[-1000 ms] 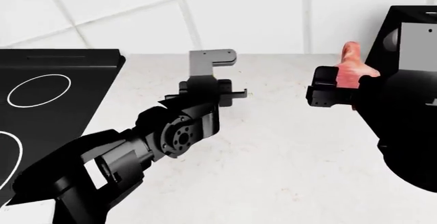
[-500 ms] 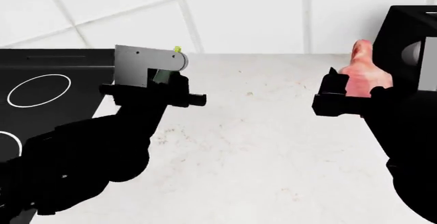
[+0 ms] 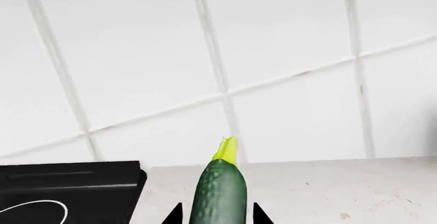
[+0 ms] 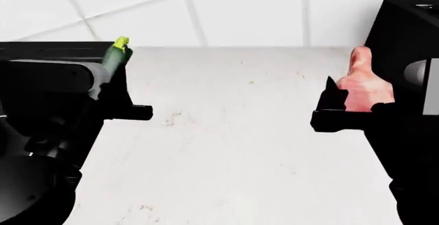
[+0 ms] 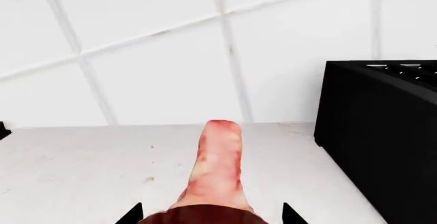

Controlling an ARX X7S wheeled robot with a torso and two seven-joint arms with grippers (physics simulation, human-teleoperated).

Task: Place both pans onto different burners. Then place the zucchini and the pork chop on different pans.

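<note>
My left gripper (image 3: 217, 217) is shut on the zucchini (image 3: 220, 191), dark green with a pale yellow stem tip, which points away from the wrist above the counter. In the head view the zucchini (image 4: 115, 55) is at the left, by the cooktop's right edge. My right gripper (image 5: 212, 217) is shut on the pork chop (image 5: 216, 168), whose pink tapered end points at the tiled wall. The pork chop (image 4: 363, 83) is at the right in the head view. Part of a white ring (image 3: 41, 206) shows on the black cooktop (image 3: 75, 180). Both pans are out of view.
A tall black box-shaped appliance (image 5: 382, 132) stands on the counter just right of the pork chop, also seen as the black appliance (image 4: 404, 30) in the head view. A white tiled wall (image 4: 240, 9) backs the speckled white counter (image 4: 240, 132). My left arm's dark bulk (image 4: 34, 148) covers the cooktop.
My left arm has swung left toward the cooktop, carrying the zucchini. The right gripper and the pork chop have barely shifted.
</note>
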